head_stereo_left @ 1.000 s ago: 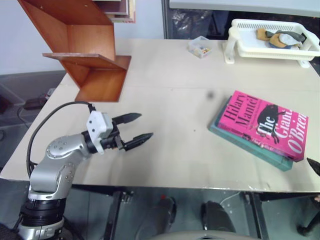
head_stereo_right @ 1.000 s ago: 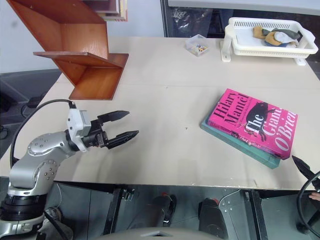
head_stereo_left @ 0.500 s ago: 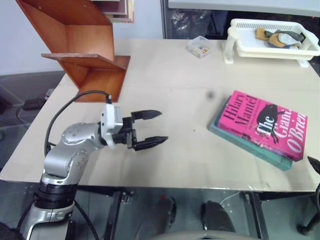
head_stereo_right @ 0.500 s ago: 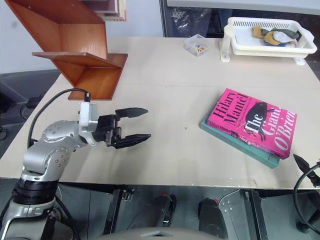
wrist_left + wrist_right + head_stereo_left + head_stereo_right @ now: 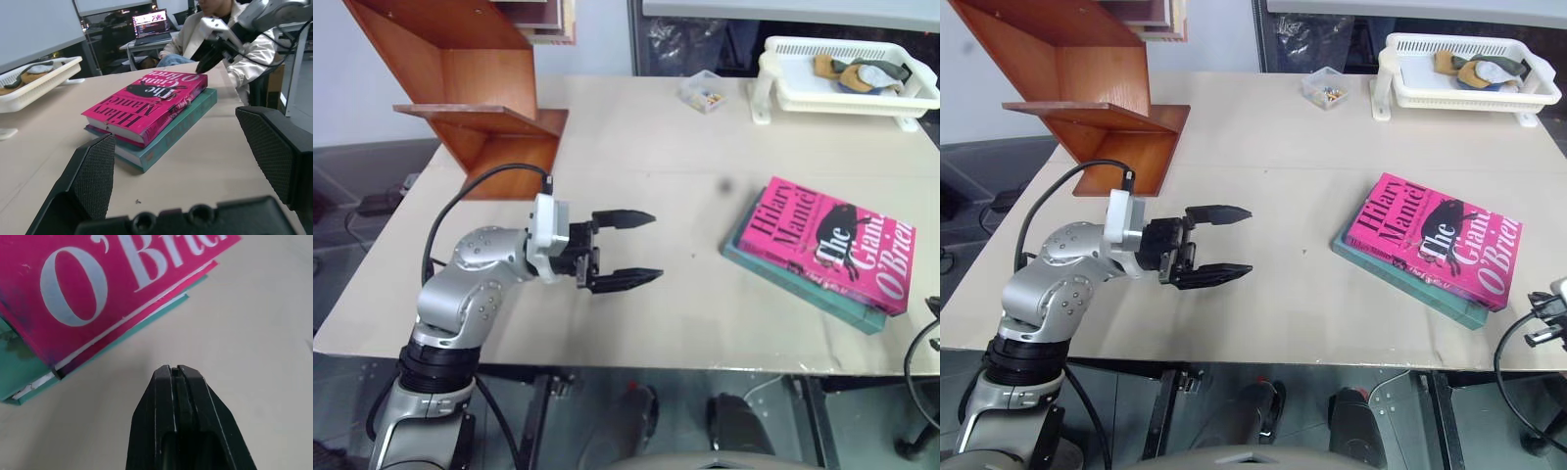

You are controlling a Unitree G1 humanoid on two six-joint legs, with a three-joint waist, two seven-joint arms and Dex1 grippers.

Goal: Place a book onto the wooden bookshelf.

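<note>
- Since a second ago my left gripper (image 5: 636, 249) has swung across the table (image 5: 666, 166) toward the book (image 5: 829, 242), while the black tip of my right gripper that poked in at the table's right edge has all but gone from the left eye view. Both arms look to be converging on the book, so I judge this the approach, with nothing lifted yet.
- Left eye view: left jaws stand wide apart, pointing level at the book but well short of it. The bright pink paperback lies flat on a teal book (image 5: 803, 286), askew, near the table's right front edge. The wooden bookshelf (image 5: 470, 88), polished reddish-brown boards in a zigzag, stands at the far left corner, well apart from the book.
- Right eye view: a white slatted plastic tray rack (image 5: 1469, 78) and a small clear box (image 5: 1330, 89) sit along the far edge.
- Left wrist view: textured black pads (image 5: 93, 176) frame the glossy cover; the right gripper (image 5: 205, 61) hangs beyond the book's far corner.
- Right wrist view: right gripper (image 5: 177, 377) pressed together on nothing, just beside the book's (image 5: 112, 284) corner, white page edges showing.
</note>
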